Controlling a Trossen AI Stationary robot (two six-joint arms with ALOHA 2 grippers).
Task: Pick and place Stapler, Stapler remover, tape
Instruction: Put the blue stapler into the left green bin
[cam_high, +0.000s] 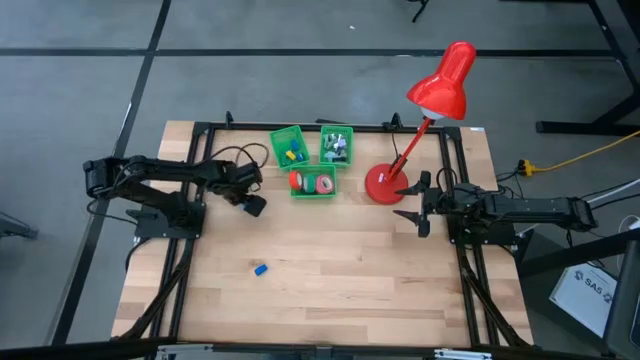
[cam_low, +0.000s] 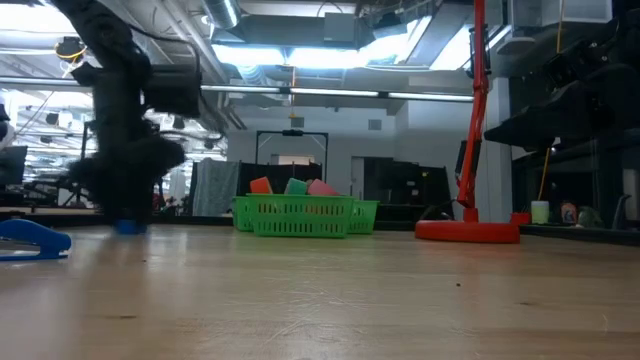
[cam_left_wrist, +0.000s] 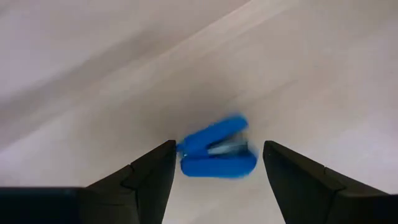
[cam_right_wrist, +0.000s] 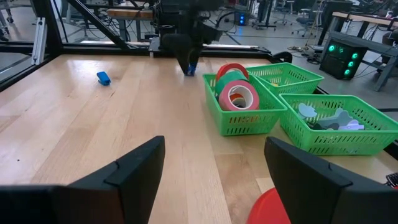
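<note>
My left gripper (cam_high: 252, 204) is open, fingers pointing down close over the table, left of the baskets. A small blue stapler (cam_left_wrist: 217, 152) shows just past and between its fingertips (cam_left_wrist: 217, 143), blurred; it also shows under the gripper in the low view (cam_low: 128, 228). A second blue stapler (cam_high: 260, 269) lies on the bare wood nearer the front. Red, green and pink tape rolls (cam_high: 313, 183) stand in the nearest green basket (cam_right_wrist: 242, 118). Pale staple removers (cam_right_wrist: 333, 118) lie in another basket. My right gripper (cam_high: 415, 212) is open and empty beside the lamp base.
Three green baskets stand at the back middle; the left one (cam_high: 290, 148) holds blue, green and yellow staplers. A red desk lamp's base (cam_high: 383, 185) stands right of the baskets, close to my right gripper. Bare wood (cam_high: 330, 280) stretches across the front half.
</note>
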